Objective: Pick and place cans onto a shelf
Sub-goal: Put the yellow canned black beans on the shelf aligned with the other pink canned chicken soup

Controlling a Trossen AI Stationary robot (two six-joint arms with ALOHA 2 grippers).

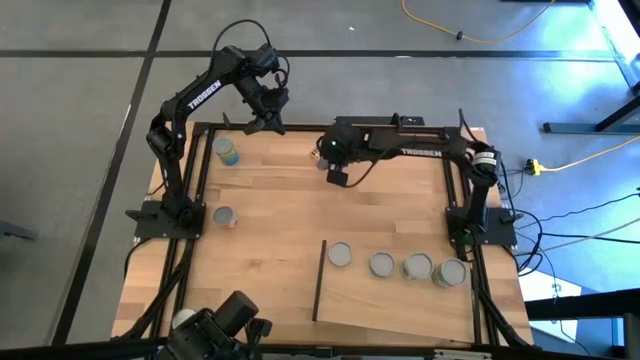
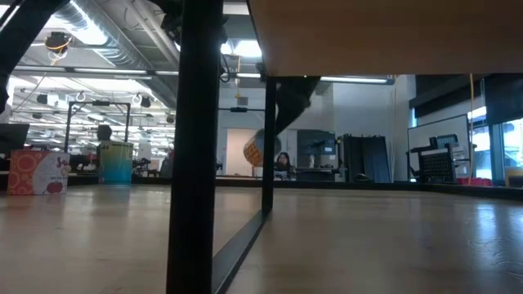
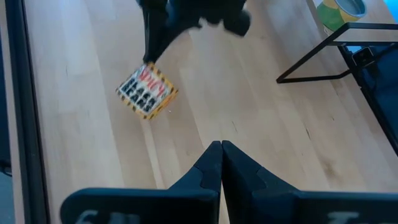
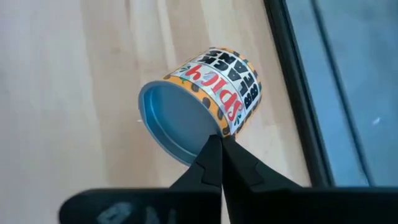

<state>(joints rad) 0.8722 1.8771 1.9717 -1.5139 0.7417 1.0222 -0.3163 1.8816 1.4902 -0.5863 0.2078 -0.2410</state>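
Can (image 4: 205, 99) hangs tilted from right end effector (image 4: 219, 144).

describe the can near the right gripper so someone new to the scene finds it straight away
Start at the table's far edge, near its middle, where the right gripper is shut just over a tilted can. Unlike the others, its label is yellow-edged with red "Spicy" lettering.

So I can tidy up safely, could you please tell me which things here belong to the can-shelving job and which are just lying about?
Job: shelf, four cans on it, green-yellow can and red can at the table's left, spicy-label can at the right gripper, left gripper idle.
Lying about: yellow cable on the floor.
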